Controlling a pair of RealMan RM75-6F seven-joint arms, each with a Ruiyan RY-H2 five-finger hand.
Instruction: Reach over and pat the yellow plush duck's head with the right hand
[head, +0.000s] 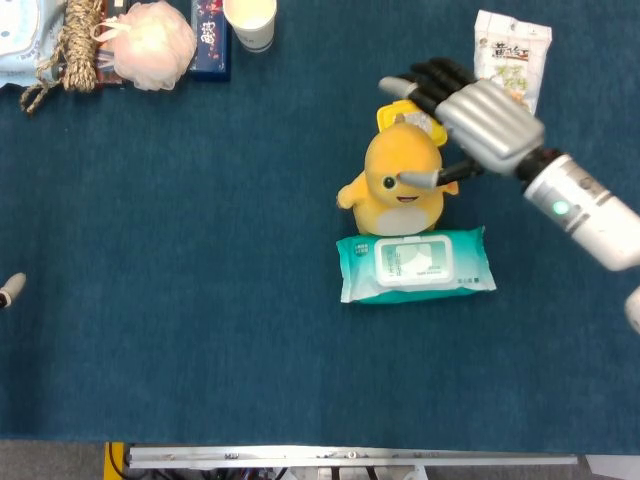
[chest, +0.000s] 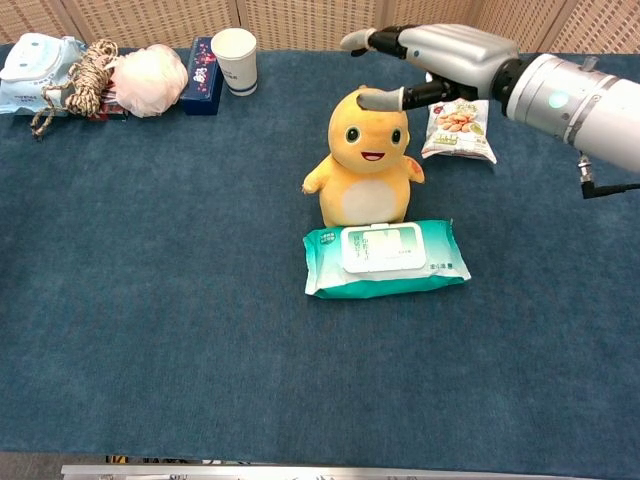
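The yellow plush duck (head: 398, 183) (chest: 366, 158) stands upright mid-table, facing the front, just behind a teal wipes pack (head: 415, 264) (chest: 385, 258). My right hand (head: 470, 108) (chest: 440, 48) hovers above and to the right of the duck's head, palm down, fingers spread and holding nothing. Its thumb (chest: 385, 98) lies right at the top of the duck's head; I cannot tell whether it touches. The duck's face is fully uncovered. Only a small tip of my left hand (head: 8, 290) shows at the left edge of the head view.
A snack bag (head: 510, 62) (chest: 458, 128) lies behind and right of the duck, under my right hand. At the back left are a paper cup (chest: 235, 60), a dark blue box (chest: 201, 62), a pink bath pouf (chest: 147, 66), a rope coil (chest: 85, 70) and a pale pack (chest: 30, 58).
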